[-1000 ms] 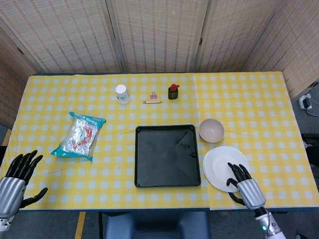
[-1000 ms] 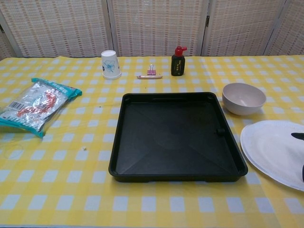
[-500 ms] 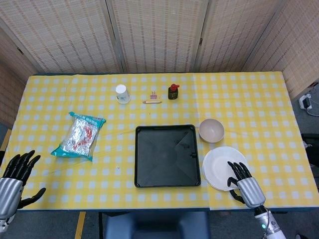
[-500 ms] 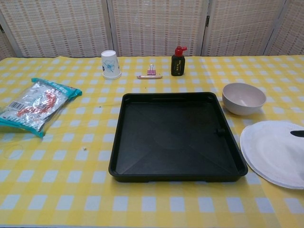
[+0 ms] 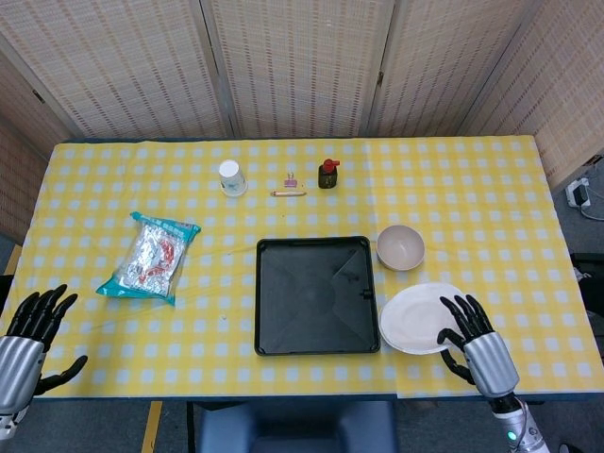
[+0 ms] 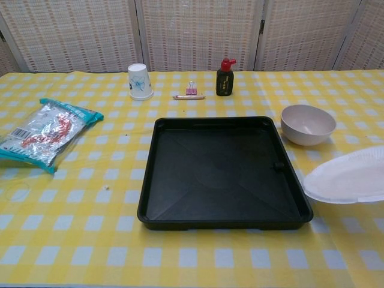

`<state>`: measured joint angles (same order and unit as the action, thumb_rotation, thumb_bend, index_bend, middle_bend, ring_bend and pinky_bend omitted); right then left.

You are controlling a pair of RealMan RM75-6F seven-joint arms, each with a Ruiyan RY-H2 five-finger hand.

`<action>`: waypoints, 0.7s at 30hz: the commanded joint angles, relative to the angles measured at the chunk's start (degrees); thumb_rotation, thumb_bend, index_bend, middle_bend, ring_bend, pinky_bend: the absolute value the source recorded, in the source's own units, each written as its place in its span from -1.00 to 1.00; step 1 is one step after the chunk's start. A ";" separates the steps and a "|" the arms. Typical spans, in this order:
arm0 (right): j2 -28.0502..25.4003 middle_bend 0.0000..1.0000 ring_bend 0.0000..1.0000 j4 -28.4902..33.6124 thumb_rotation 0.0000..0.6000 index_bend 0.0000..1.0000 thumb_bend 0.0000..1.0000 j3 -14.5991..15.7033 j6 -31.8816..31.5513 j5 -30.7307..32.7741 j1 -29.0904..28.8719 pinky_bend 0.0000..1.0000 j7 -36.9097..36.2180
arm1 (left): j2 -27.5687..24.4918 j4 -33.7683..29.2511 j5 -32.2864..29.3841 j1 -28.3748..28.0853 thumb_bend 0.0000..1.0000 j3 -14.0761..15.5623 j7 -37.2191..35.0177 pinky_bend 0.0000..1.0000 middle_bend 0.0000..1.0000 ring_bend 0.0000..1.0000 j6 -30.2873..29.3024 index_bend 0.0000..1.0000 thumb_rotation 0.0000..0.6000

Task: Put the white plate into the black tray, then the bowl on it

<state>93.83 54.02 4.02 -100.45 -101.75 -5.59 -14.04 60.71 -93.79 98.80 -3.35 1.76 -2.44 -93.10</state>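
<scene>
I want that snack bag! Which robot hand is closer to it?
Left. The left hand is just below-left of the snack bag; the right hand is far across, at the plate.

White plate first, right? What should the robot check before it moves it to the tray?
1. Right hand holds the white plate: ok, plate is tilted up off the cloth.
2. Black tray empty inside: ok.
3. Bowl clear of the plate: ok, they are apart.
4. Plate's near edge above the tray rim: cannot tell.
5. Left hand out of the way: ok, at the near left table edge.
</scene>
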 commanded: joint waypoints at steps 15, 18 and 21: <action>-6.17 -0.75 -0.92 16.65 1.00 0.41 0.08 -7.90 0.66 -4.46 -9.81 -1.00 8.09 | 0.03 0.34 -1.24 -0.13 -0.50 -0.61 -0.60 -1.00 -0.90 -0.96 0.38 -1.00 1.00; -5.06 -0.75 -0.92 17.48 1.00 0.41 0.08 -9.23 3.78 -4.22 -12.87 -1.00 7.87 | -0.03 0.70 -2.17 -0.28 -0.50 -0.96 -1.16 -1.00 -0.90 -0.96 0.81 -1.00 1.00; -2.60 -0.75 -0.91 16.11 1.00 0.41 0.08 -9.79 7.27 -3.69 -15.57 -1.00 7.51 | -0.06 0.86 -2.90 -0.36 -0.50 -1.18 -1.51 -1.00 -0.90 -0.96 1.17 -1.00 1.00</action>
<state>89.59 70.71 -5.04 -95.33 -105.86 -19.27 -6.31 60.67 -92.97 95.98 -3.67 0.65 -3.88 -92.01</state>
